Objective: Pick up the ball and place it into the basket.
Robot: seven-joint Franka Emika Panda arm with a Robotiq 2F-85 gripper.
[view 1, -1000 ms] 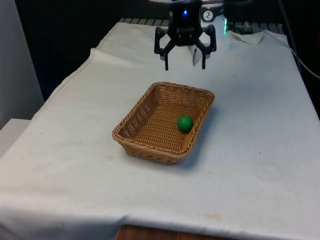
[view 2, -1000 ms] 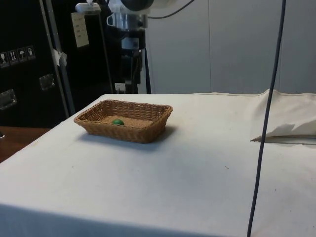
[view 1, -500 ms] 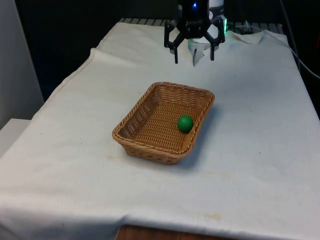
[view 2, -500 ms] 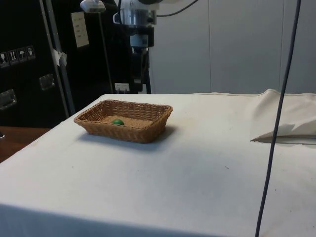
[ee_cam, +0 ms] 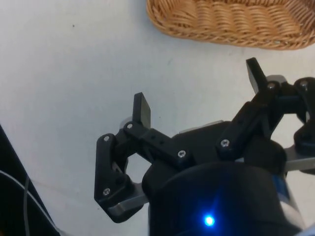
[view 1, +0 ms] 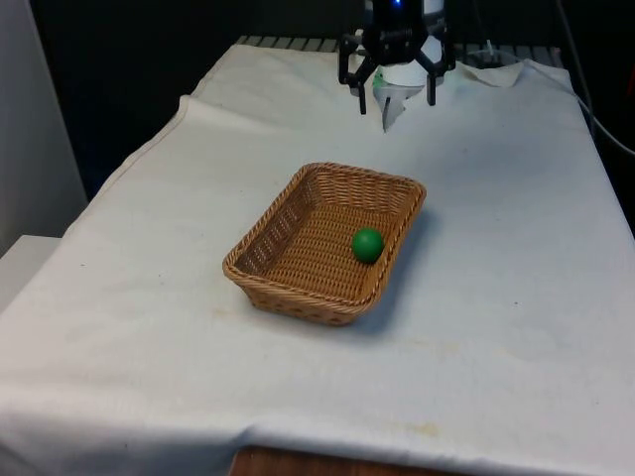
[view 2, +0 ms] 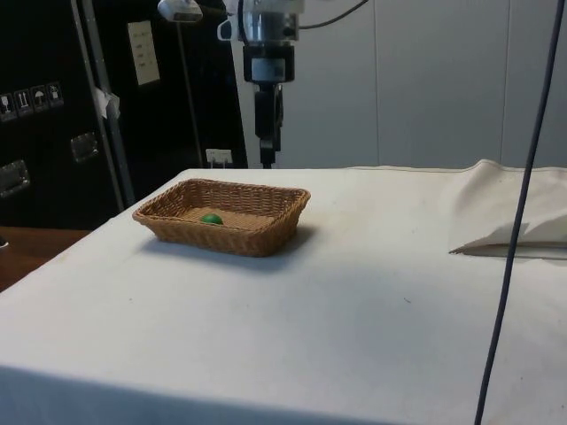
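— So where is the green ball (view 1: pixel 367 245)?

— Inside the wicker basket (view 1: pixel 288 288), mid-frame in the front view, near its right wall.

— And the gripper (view 1: pixel 397 94)?

— At the top of the frame, above the white-clothed bench (view 1: pixel 149 327), well apart from the basket, fingers (ee_cam: pixel 141 109) spread and empty.

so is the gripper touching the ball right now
Apart. In the front view the open gripper hangs empty well beyond the basket, while the ball lies inside it.
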